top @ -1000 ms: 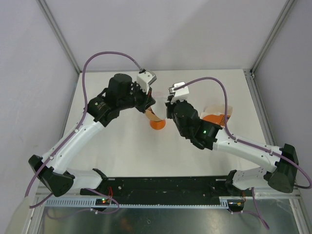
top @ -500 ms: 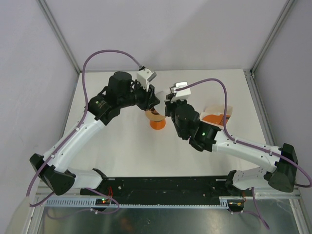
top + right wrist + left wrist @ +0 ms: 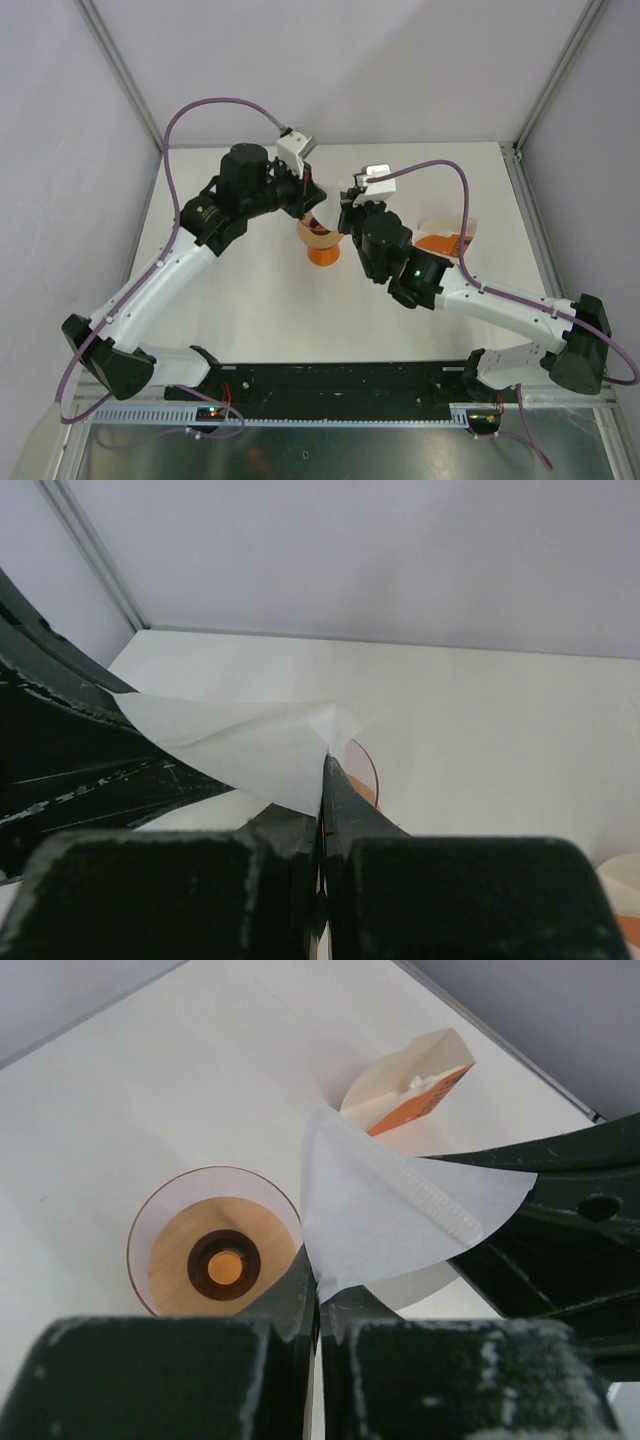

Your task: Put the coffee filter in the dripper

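Left hand (image 3: pixel 320 1295) & right hand (image 3: pixel 324 780) both pinched tight on the coffee filter (image 3: pixel 390 1210), held in the air just beside the dripper (image 3: pixel 145 1230). Step, prob.: carrying it over. Next: centre tip over rim, lower, let go.

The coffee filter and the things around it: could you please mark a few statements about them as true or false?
1. The left gripper is pinching the coffee filter. True.
2. The coffee filter already sits inside the dripper. False: it is held up beside the dripper, which has no paper in it.
3. The right gripper is also shut on the coffee filter. True.
4. The dripper lies tipped on its side. False: it stands rim up on an orange base.
5. In the top view, the orange packet lies left of the dripper. False: it lies to the right, behind the right arm.
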`<state>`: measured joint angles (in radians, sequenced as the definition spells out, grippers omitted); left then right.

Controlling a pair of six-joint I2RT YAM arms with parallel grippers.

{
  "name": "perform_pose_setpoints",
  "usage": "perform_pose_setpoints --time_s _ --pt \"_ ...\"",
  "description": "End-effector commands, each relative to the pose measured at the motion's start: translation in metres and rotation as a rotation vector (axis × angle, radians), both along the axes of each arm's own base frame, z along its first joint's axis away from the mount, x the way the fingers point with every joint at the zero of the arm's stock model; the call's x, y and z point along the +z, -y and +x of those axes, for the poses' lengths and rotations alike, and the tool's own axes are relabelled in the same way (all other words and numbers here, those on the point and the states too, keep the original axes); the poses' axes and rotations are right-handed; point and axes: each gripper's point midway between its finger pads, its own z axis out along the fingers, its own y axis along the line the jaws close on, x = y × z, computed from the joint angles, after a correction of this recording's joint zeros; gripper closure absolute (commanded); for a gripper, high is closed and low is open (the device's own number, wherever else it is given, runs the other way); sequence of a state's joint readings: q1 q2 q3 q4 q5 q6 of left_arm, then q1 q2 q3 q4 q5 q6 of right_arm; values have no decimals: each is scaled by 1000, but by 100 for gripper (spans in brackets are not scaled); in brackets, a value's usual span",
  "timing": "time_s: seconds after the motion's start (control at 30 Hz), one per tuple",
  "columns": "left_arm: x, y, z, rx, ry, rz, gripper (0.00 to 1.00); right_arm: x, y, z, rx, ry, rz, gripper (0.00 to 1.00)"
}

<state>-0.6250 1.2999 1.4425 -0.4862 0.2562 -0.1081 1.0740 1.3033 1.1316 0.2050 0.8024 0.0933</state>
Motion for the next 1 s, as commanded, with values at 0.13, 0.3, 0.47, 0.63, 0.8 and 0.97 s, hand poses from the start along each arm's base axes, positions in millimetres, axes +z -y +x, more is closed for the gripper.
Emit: perform_pose_setpoints --time_s 0.13,0.3,0.47,0.63,0.8,0.97 --pt "15 -33 25 126 200 121 100 4 20 7 -20 -15 4 100" --pt "17 -53 34 192 279 219 100 0 25 8 6 -38 -22 100" --pt "17 -57 34 201 285 235 85 -2 19 10 33 -37 -20 100" --pt "17 -38 9 63 210 153 61 -2 13 13 46 -35 -20 100" --pt "33 -33 -16 -39 136 60 41 0 11 12 62 -59 -37 100" --pt "53 -38 -36 -88 128 21 28 -3 5 15 136 -177 -87 100"
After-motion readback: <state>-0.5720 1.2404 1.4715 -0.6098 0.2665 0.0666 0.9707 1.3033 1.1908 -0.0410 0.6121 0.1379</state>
